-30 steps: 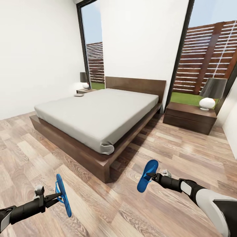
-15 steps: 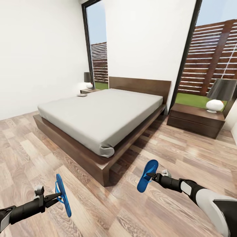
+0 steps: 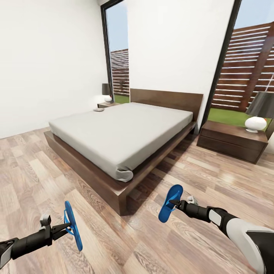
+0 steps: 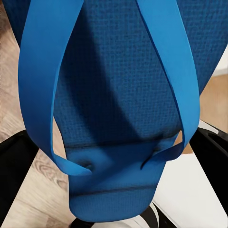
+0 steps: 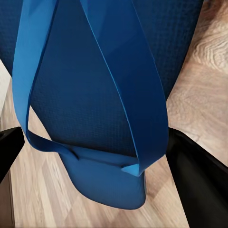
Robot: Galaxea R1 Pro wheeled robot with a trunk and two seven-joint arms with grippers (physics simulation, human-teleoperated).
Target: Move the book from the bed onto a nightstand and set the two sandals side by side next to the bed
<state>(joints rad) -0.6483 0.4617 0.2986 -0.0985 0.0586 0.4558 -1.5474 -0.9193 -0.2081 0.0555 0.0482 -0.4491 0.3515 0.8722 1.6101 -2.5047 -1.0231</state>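
My left gripper (image 3: 65, 227) is clamped on one blue sandal (image 3: 72, 225), which I hold up on edge above the wood-plank floor (image 3: 125, 243) at the near left; in the left wrist view that sandal (image 4: 118, 118) hangs between my dark fingers (image 4: 14, 171), straps toward the camera. My right gripper (image 3: 176, 204) grips the second sandal (image 3: 170, 203) at the near right, tilted with its sole facing left, and the right wrist view shows this sandal (image 5: 95, 109) pinched between my fingers (image 5: 199, 185) over the floor. Both sandals are off the floor and well apart. Beyond them stands the bed (image 3: 121, 131), its near corner between my two arms. The book (image 3: 98, 109) lies on the bed's far left edge, just beside the left nightstand (image 3: 106, 104), which carries a lamp (image 3: 107, 92). The right nightstand (image 3: 232, 141) sits at the far right with another lamp (image 3: 258, 114), in front of a tall window (image 3: 247, 68).
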